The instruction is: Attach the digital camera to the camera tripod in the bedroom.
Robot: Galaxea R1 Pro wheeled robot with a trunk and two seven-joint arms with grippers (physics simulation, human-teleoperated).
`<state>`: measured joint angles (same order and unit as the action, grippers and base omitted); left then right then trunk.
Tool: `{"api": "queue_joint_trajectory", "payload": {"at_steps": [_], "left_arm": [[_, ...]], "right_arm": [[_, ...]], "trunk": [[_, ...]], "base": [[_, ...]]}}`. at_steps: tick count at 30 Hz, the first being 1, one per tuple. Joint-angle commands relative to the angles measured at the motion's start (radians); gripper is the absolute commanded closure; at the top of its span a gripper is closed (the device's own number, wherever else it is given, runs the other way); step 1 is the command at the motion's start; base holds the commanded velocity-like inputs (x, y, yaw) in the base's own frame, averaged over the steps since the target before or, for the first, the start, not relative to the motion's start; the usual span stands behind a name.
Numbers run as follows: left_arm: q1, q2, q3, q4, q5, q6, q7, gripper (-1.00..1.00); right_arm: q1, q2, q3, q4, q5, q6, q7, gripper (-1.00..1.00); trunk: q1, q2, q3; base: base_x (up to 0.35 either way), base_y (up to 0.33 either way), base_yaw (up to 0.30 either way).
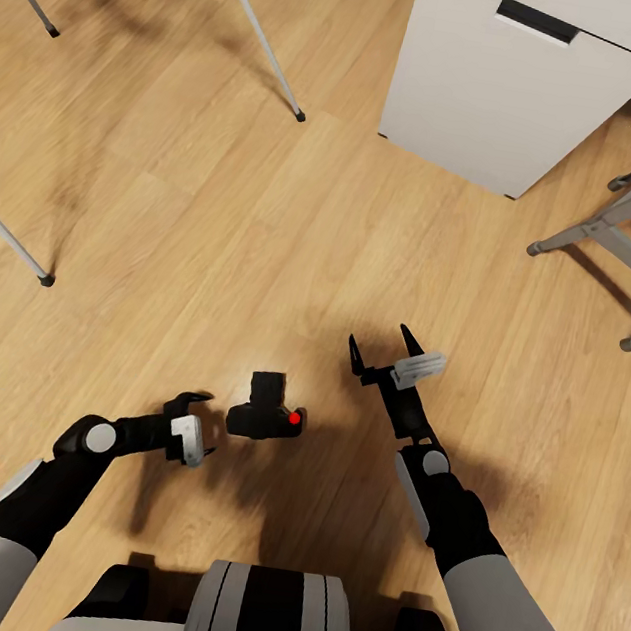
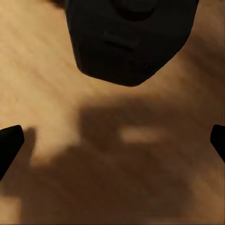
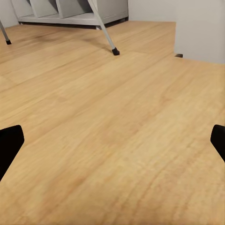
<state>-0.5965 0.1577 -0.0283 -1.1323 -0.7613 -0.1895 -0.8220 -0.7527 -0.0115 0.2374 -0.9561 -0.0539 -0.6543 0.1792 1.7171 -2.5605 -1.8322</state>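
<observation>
The digital camera, black with a red dot on top, lies on the wood floor just ahead of my base. My left gripper is low beside it, on its left, open and holding nothing. In the left wrist view the camera's dark body sits just beyond the spread fingertips, apart from them. My right gripper hovers open to the camera's right, pointing away over bare floor. The camera tripod's thin silver legs with black feet stand at the far left; its head is out of view. Two tripod legs also appear in the right wrist view.
A white cabinet stands ahead at the right. A grey stool's legs are at the far right. A white cube shelf stands against the wall behind the tripod. Open plank floor lies between the camera and the tripod feet.
</observation>
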Motion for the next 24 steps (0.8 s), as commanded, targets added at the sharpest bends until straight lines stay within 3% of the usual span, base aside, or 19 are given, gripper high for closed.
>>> {"api": "queue_joint_trajectory", "payload": {"at_steps": [1, 18, 24], "left_arm": [[0.0, -0.006, -0.001, -0.004, -0.009, -0.007, 0.0, -1.0], [0.0, -0.075, -0.001, -0.006, -0.008, -0.006, 0.0, -1.0], [0.0, -0.084, -0.001, -0.002, -0.009, -0.004, 0.0, -1.0]], "right_arm": [[-0.001, -0.001, 0.002, 0.0, -0.006, -0.002, 0.003, -1.0], [-0.001, -0.001, 0.002, 0.0, -0.006, -0.002, 0.003, -1.0], [-0.001, -0.001, 0.002, 0.0, -0.006, -0.002, 0.003, -1.0]], "trunk": [[0.0, 0.0, 0.0], [0.0, 0.0, 0.0], [0.0, 0.0, 0.0]], "base": [[0.0, 0.0, 0.0], [0.0, 0.0, 0.0], [0.0, 0.0, 0.0]]}}
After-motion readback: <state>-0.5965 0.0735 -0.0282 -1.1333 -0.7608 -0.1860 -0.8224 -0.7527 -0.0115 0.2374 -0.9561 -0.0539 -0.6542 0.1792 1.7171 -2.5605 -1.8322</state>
